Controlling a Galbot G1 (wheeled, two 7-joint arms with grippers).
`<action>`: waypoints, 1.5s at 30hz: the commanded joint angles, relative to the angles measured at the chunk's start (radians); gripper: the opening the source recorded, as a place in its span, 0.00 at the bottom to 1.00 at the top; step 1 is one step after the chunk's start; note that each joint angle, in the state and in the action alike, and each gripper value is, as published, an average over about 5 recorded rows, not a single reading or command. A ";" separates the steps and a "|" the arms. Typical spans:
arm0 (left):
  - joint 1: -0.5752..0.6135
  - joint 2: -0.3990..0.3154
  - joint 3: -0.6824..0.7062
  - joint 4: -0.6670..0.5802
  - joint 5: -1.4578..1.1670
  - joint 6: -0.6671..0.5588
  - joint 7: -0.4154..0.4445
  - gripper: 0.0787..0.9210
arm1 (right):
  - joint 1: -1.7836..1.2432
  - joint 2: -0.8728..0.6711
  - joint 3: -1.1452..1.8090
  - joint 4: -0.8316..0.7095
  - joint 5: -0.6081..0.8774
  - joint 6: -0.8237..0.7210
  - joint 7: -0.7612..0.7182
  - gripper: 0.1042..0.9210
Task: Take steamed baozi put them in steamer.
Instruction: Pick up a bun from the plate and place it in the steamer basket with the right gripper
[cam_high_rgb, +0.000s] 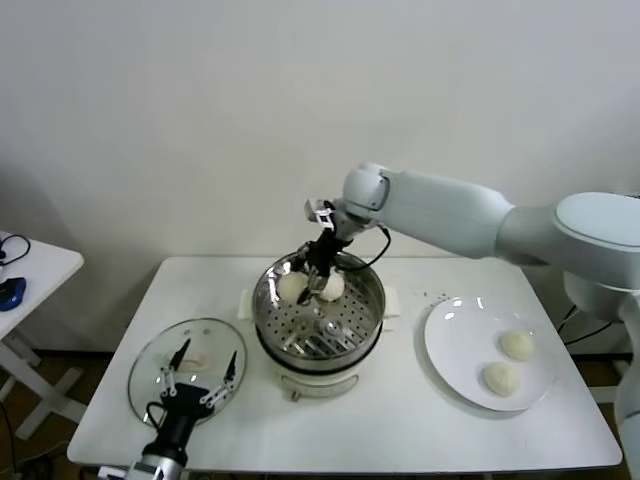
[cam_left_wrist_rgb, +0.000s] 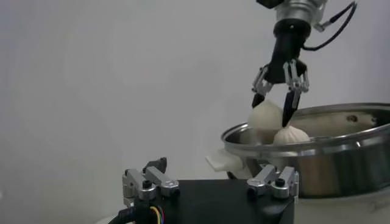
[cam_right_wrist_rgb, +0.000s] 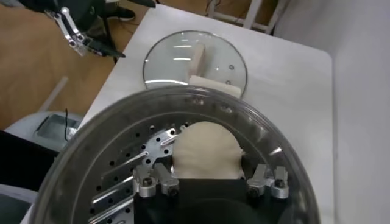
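Note:
The steel steamer (cam_high_rgb: 368, 300) stands on its white base mid-table. My right gripper (cam_high_rgb: 316, 272) reaches down into it from behind and is shut on a cream baozi (cam_right_wrist_rgb: 205, 149). In the left wrist view the right gripper (cam_left_wrist_rgb: 270, 114) straddles the held baozi (cam_left_wrist_rgb: 266, 114), which sits higher than the second baozi (cam_left_wrist_rgb: 294, 136). From the head, two baozi show side by side in the steamer, a left baozi (cam_high_rgb: 292, 287) and a right baozi (cam_high_rgb: 331, 286). Two more baozi (cam_high_rgb: 516, 345) lie on the white plate (cam_high_rgb: 460, 330). My left gripper (cam_high_rgb: 200, 372) hangs open over the lid.
A round glass lid (cam_high_rgb: 150, 370) lies flat at the table's front left, under my left gripper (cam_left_wrist_rgb: 212, 179). The lid (cam_right_wrist_rgb: 195, 61) also shows beyond the steamer rim. A small side table (cam_high_rgb: 40, 262) with a blue object (cam_high_rgb: 10, 292) stands to the left.

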 joint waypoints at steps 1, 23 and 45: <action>0.007 0.001 -0.003 -0.003 -0.001 -0.001 0.000 0.88 | -0.038 0.043 -0.003 -0.026 -0.038 -0.003 0.007 0.76; -0.006 0.003 -0.013 0.004 -0.006 0.004 0.000 0.88 | -0.070 0.037 -0.002 -0.016 -0.071 -0.001 0.013 0.76; -0.013 0.005 -0.014 0.004 -0.006 0.008 -0.002 0.88 | 0.015 -0.024 0.005 0.056 -0.080 0.024 -0.033 0.88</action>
